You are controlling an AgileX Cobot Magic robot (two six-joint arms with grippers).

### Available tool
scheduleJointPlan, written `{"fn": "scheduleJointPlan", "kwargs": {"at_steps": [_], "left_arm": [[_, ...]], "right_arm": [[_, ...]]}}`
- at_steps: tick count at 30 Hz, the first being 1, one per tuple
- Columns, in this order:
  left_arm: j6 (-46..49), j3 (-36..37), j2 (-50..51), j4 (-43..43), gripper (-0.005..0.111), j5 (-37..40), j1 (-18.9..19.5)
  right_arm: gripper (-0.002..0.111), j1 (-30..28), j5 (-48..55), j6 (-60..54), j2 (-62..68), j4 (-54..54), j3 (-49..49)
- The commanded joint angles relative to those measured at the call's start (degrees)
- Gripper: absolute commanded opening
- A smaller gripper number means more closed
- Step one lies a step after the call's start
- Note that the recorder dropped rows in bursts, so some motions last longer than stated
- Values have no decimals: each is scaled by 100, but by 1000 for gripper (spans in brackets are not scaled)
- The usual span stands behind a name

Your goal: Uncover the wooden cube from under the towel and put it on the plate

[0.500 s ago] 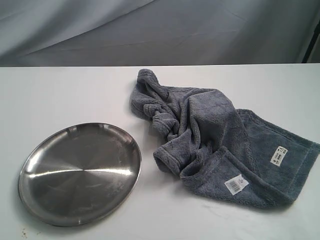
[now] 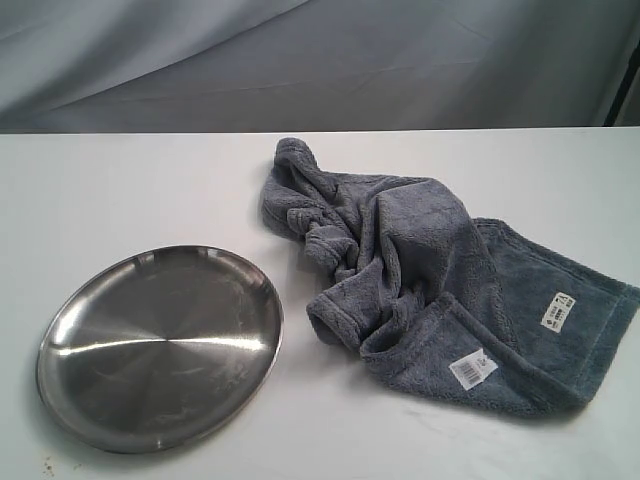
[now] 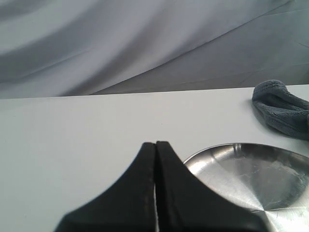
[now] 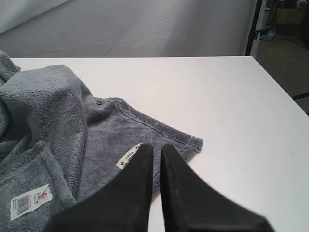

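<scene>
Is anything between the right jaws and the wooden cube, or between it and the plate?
Yes. The crumpled blue-grey fleece towel lies bunched in front of the jaws; no cube shows in any view. Between towel and round stainless-steel plate, only bare white table.

The wooden cube shows nowhere; the towel (image 2: 420, 270) lies heaped, hiding whatever sits beneath its folds. Its 3 o'clock corner clips the exterior frame's edge. The print on its labels (image 2: 473, 369) is too small to read. The left wrist frame crops the plate (image 3: 251, 179).

White table (image 2: 150, 190) before a draped grey backdrop (image 2: 300, 60), black stand (image 4: 251, 26) beside
</scene>
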Motion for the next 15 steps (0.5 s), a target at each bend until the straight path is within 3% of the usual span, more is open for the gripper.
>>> {"fn": "scheduleJointPlan", "kwargs": {"at_steps": [1, 8, 15], "left_arm": [[-29, 26, -6, 8, 0, -63, -22], [-29, 26, -6, 8, 0, -63, -22], [-29, 26, -6, 8, 0, -63, -22]], "right_arm": [[6, -40, 0, 19, -13, -82, 16], [6, -40, -94, 18, -13, -82, 16], [6, -40, -2939, 31, -13, 942, 16]]}}
